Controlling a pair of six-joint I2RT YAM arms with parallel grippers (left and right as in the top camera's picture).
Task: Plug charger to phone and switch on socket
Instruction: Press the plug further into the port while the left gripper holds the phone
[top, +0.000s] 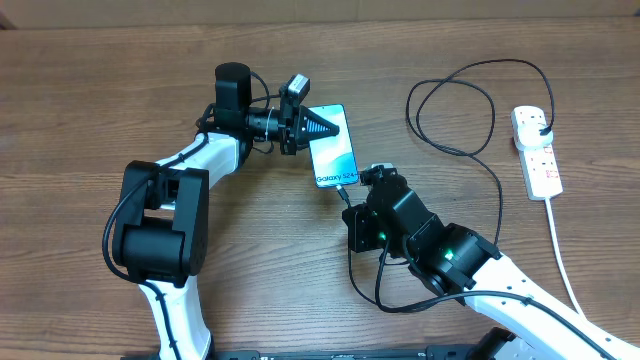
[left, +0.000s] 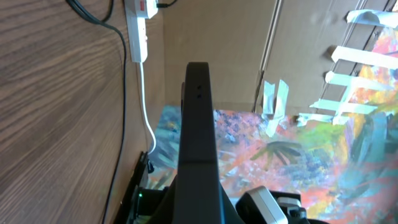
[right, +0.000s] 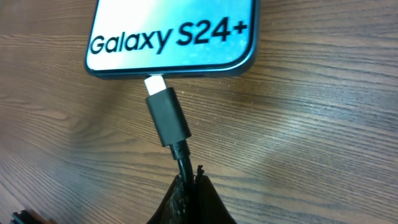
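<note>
Pinching the charger (right: 166, 115) by its thin cable with the right hand (right: 189, 194), fingertips pressed together on the cord just behind the stiff black plug shell. Directly ahead of that hand, touching the silver tip: the near short edge of the phone (right: 171, 31), held up above the desk (top: 100, 90), tip at the port mouth but seemingly not fully seated. Probably light and limp along the cable, rigid only at the shell, so best gripped on or right beside the shell; otherwise likely to buckle sideways under a push. Phone itself: slim, smooth and light, held clear of the wood by the left hand. At the far end, the left hand (top: 330, 127); closed on the phone, not pressing down on the desk. Well off to the right of the right hand, apart from both: the socket (top: 537, 150), needing only a firm fingertip press on a small switch.
</note>
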